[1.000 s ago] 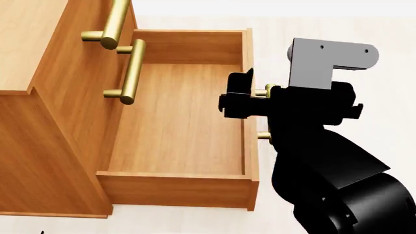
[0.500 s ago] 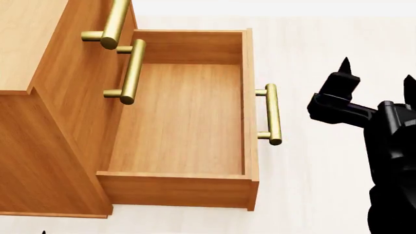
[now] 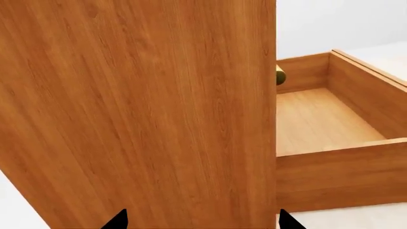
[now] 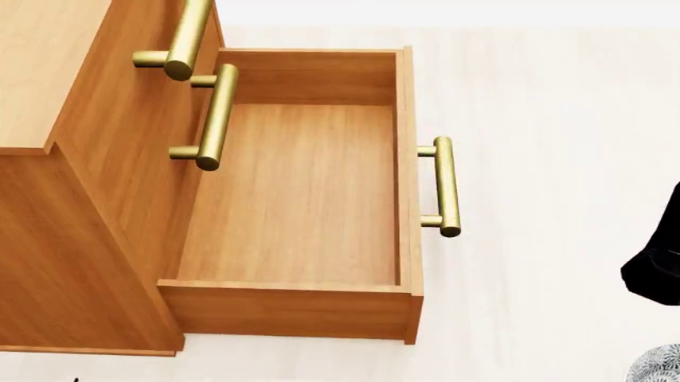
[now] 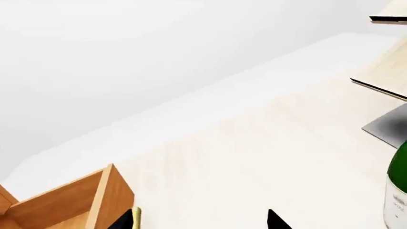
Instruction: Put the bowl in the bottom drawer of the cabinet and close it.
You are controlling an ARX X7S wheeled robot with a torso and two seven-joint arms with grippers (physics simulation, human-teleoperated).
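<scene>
Speckled ceramic bowl [image 4: 657, 366], likely rigid, slippery, breakable: pinch its rim. Drawer [image 4: 298, 191] open. Both grippers' fingers open.

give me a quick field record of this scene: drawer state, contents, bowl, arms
bottom drawer: orange-brown wooden box pulled fully out of the orange-brown wood-grain cabinet
drawer contents: nothing inside
drawer handle: brass cylindrical bar, nothing gripping it
bowl: white speckled rim at the head view's lower right corner, outside the drawer
right arm: black part at the head view's right edge, away from the handle
left gripper: fingers apart, beside the cabinet's side
</scene>
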